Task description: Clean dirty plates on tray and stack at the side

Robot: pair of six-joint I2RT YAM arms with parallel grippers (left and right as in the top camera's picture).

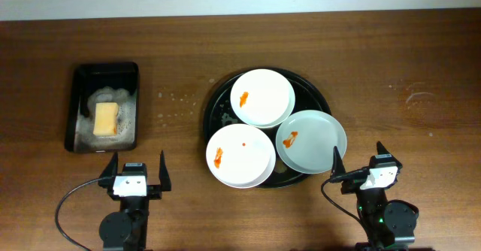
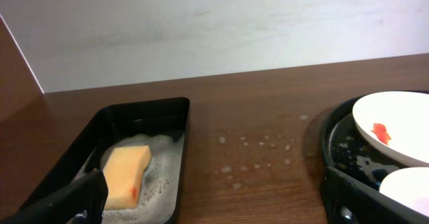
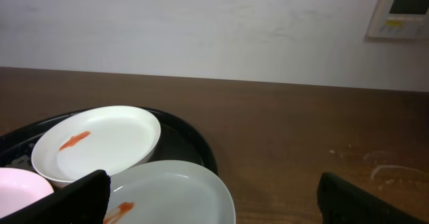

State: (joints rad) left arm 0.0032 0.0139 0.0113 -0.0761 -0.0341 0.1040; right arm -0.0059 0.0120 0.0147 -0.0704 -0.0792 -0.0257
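Note:
Three white plates with orange-red smears lie on a round black tray [image 1: 316, 93]: one at the back [image 1: 262, 98], one front left [image 1: 240, 155], one front right [image 1: 311, 140]. A yellow sponge [image 1: 106, 119] lies in foamy water in a black rectangular tub [image 1: 79, 108] at the left. My left gripper [image 1: 136, 171] is open and empty at the front edge, below the tub. My right gripper [image 1: 360, 163] is open and empty, just right of the front right plate [image 3: 171, 194]. The sponge [image 2: 125, 175] and tub [image 2: 144, 110] show in the left wrist view.
Soap droplets spot the wood between tub and tray [image 2: 258, 143]. A faint wet smear marks the table at the right [image 1: 417, 97]. A wall runs behind the table, with a white wall unit [image 3: 402, 6] at the far right.

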